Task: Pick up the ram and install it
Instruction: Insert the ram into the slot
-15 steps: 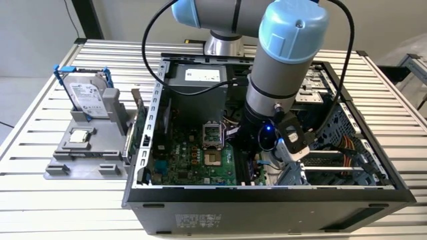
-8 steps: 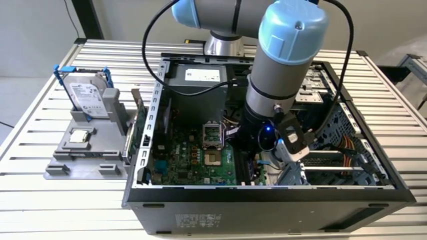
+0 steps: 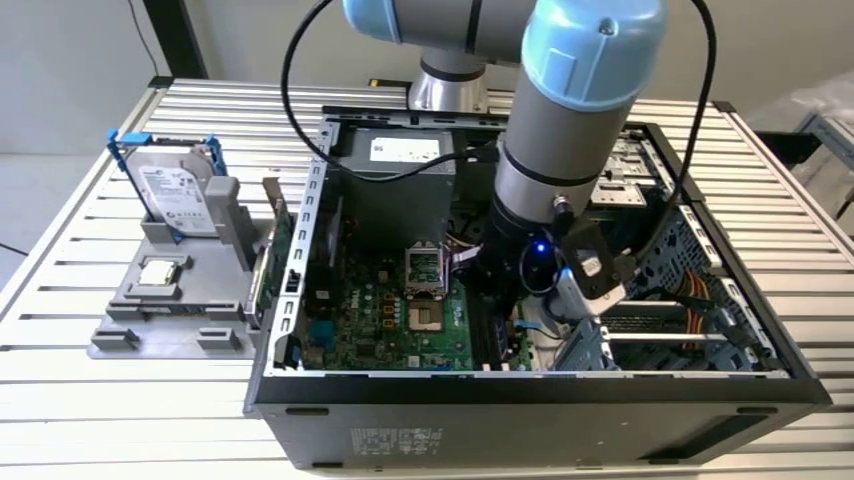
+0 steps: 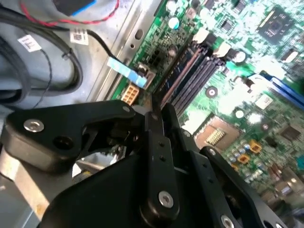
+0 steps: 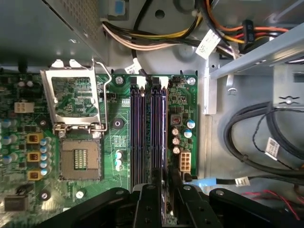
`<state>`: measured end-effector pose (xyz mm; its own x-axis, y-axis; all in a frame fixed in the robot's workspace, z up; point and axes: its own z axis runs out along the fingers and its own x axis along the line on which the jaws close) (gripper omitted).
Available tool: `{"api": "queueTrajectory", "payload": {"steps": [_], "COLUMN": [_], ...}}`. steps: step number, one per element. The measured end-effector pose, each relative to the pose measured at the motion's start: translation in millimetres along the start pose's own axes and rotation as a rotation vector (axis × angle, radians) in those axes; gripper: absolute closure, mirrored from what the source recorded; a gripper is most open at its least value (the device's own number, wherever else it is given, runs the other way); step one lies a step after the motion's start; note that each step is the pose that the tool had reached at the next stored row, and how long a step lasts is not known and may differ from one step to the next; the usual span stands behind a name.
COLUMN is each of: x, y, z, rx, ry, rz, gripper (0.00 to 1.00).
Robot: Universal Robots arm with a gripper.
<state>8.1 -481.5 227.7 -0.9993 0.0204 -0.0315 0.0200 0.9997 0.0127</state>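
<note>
Gripper [image 4: 159, 114]: in both wrist views [image 5: 160, 183] the two black fingers [image 4: 154, 137] are slightly apart at the tips, and nothing can be made out between them. It holds no board.

Directly beneath the fingertips: the row of dark memory slots [image 5: 148, 123] on the green motherboard [image 5: 118, 137]. The tips hang over one end of the slots [image 4: 190, 71], and the slots run lengthwise away from the hand. Contact with a slot cannot be told.

Beside the hand, on the same board: the open processor socket [image 5: 80, 159] with its metal frame flipped up. On the hand's other side, past the board's edge: bare grey case floor with black cables [image 5: 256, 133].

Arm [image 3: 567, 130]: reaches down from above into the open computer case [image 3: 534, 400], wrist low inside it.

The ram [image 3: 263, 268]: just below the fingertips, in a memory slot inside the case. A long thin greenish strip stands on edge just beside the case's outer wall, at the edge of the grey holder [image 3: 167, 310]. I take this strip for another card; detail is faint.

Farther from the hand, on that holder: the silver hard drive [image 3: 176, 190] upright in its blue bracket, and the small square processor [image 3: 160, 271] lying flat. Holder and case both sit on the slatted metal table [image 3: 80, 400].
</note>
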Motion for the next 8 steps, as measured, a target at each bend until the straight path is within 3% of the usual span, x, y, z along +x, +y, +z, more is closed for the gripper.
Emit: {"api": "queueTrajectory", "payload": {"steps": [4, 8], "x": [-0.6, -0.7], "y": [0.2, 0.3], "z": [-16.6, -19.5], "rx": [0.0000, -0.0004], "ry": [0.0000, -0.0001], "rz": [0.000, 0.000], "gripper": [0.00, 0.00]}}
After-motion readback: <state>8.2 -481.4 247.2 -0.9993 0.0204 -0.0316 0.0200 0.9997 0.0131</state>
